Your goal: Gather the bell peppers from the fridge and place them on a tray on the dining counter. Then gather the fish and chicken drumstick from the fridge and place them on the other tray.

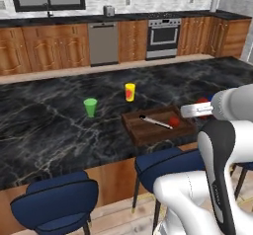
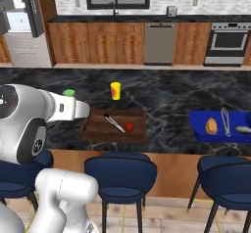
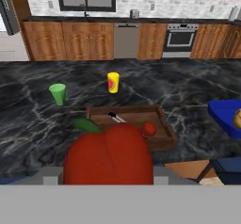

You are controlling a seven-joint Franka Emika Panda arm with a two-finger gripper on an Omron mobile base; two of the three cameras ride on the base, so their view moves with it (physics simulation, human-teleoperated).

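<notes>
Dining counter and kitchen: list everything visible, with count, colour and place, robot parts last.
Wooden tray: one, brown, on counter.
Small bell pepper: one, red, in wooden tray.
Knife: one, dark handle, in wooden tray.
Blue tray: one, counter's right, holding food and a whisk.
Green cup: one, on counter.
Yellow cup: one, behind wooden tray.
Stools: blue, below counter.
Oven: one, steel, back wall.
Dishwasher: one, grey, back wall.
Large bell pepper: one, red, in gripper.
</notes>
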